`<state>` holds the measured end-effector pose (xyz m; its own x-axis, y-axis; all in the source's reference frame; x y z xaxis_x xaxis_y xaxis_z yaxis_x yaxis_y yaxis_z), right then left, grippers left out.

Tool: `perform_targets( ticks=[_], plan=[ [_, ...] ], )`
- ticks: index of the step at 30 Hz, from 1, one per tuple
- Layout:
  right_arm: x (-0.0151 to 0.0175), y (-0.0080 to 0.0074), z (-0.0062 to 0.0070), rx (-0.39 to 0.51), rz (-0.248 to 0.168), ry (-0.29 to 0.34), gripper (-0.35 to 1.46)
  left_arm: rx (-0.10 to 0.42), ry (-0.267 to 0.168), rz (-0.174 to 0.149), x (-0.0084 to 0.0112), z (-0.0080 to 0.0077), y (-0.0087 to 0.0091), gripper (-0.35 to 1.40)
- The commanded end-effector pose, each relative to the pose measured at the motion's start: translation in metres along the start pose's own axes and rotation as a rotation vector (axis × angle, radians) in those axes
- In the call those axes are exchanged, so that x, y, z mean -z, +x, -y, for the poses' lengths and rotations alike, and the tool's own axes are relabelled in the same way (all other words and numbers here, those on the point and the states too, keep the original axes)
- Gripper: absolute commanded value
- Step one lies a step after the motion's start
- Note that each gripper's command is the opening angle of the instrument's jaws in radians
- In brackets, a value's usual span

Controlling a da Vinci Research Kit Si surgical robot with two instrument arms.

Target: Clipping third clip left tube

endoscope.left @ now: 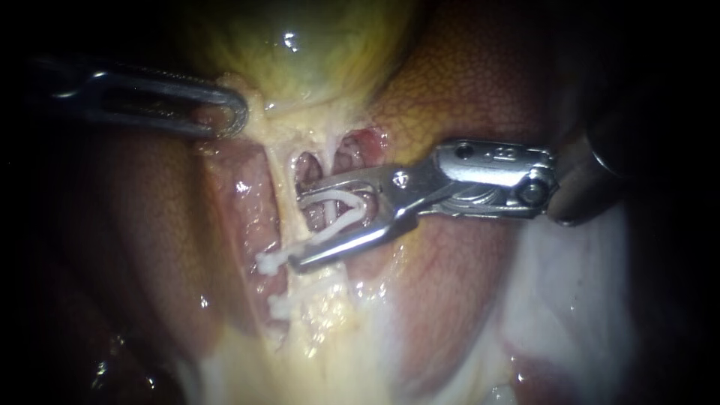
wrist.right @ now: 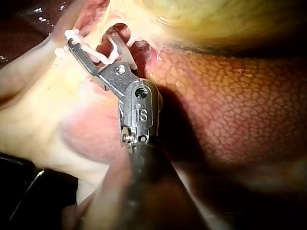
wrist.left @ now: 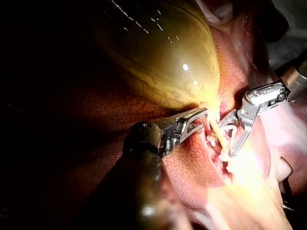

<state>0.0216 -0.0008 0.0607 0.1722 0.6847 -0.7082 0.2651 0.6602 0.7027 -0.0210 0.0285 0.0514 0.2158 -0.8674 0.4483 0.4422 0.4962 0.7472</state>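
White clip (endoscope.left: pixel 339 216) sits open in the right pincer (endoscope.left: pixel 296 230), one leg along each jaw. Jaws stand wide apart, both touching the clip, so the pincer holds it. Right instrument (endoscope.left: pixel 487 176) reaches in over mottled liver (endoscope.left: pixel 465 82).

Left tube (endoscope.left: pixel 281 191) is at the right pincer's tips and passes through the gap between them, within the clip's open mouth. How deep it sits I cannot tell. End of a clip already on the tube pokes just past the tip of the far jaw. Held clip is not yet closed on the tube.

Two other clips are on the same tube, just beside the right pincer, on the side away from the gallbladder (endoscope.left: pixel 300 45).

Left pincer (endoscope.left: pixel 240 112) is narrow, clamped on pale tissue at the gallbladder's neck, apart from the right pincer. The tube runs from that neck to the right pincer's tips
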Motion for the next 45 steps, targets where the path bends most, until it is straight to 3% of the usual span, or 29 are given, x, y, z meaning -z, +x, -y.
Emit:
perform_targets(
  ticks=[1, 11, 17, 25, 36, 40, 45],
  plan=[
    [-0.0001, 0.0005, 0.0001, -0.007, -0.018, 0.005, 0.42, 0.000, -0.001, 0.000, 0.0000, 0.0000, 0.0000, -0.35],
    [0.0000, 0.0042, 0.0009, -0.036, -0.136, 0.052, 0.41, 0.000, 0.000, 0.000, 0.0000, 0.0000, 0.0000, -0.35],
    [0.0001, 0.0060, 0.0014, -0.045, -0.168, 0.060, 0.39, 0.000, -0.001, 0.000, 0.0000, 0.0000, 0.0000, -0.35],
    [-0.0006, 0.0066, 0.0018, -0.112, -0.178, 0.068, 0.26, 0.000, 0.000, 0.000, 0.0000, 0.0000, 0.0000, -0.35],
    [-0.0006, 0.0067, 0.0019, -0.160, -0.179, 0.066, -0.06, 0.000, 0.000, 0.000, 0.0000, 0.0000, 0.0000, -0.35],
    [-0.0005, 0.0067, 0.0018, -0.202, -0.178, 0.070, -0.35, 0.000, 0.000, 0.000, 0.0000, 0.0000, 0.0000, -0.35],
    [-0.0005, 0.0066, 0.0014, -0.225, -0.179, 0.069, -0.35, 0.000, 0.000, 0.000, 0.0000, 0.0000, 0.0000, -0.35]
  ],
)
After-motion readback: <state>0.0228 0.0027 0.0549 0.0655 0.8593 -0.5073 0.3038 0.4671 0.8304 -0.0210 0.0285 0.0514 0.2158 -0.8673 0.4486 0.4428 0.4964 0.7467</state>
